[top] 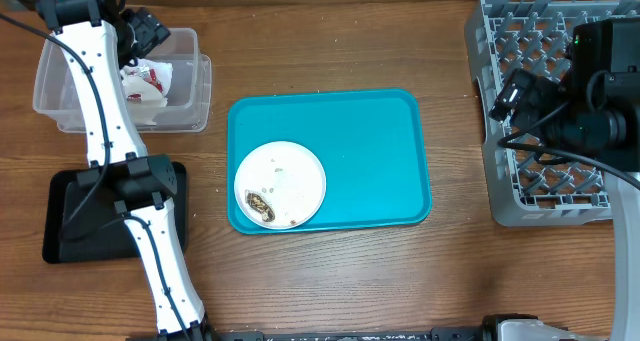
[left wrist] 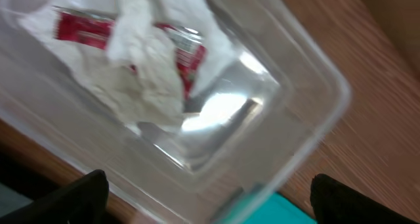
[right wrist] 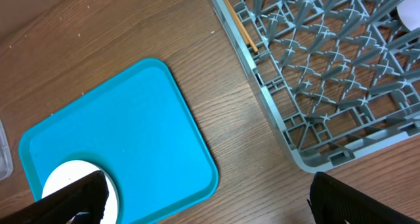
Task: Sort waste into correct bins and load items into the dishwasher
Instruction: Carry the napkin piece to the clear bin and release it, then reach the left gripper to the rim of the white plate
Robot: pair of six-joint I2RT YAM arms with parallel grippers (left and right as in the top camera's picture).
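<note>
A crumpled white napkin (left wrist: 147, 73) and a red wrapper (left wrist: 82, 28) lie inside the clear tub (top: 190, 86) at the back left; the overhead view shows them together (top: 147, 81). My left gripper (left wrist: 209, 198) hovers over the tub, open and empty. A white plate (top: 285, 176) with a brown scrap (top: 258, 203) and a few rice grains sits on the teal tray (top: 370, 151). The grey rack (top: 535, 181) stands at the right, with chopsticks (right wrist: 241, 27) and the edge of a white dish (right wrist: 411, 7) in it. My right gripper (right wrist: 209, 198) is open and empty between rack and tray.
The black tray (top: 62, 216) lies at the front left, partly hidden under my left arm. The right arm covers much of the rack in the overhead view. Bare wood table shows between the teal tray and the rack (right wrist: 262, 145).
</note>
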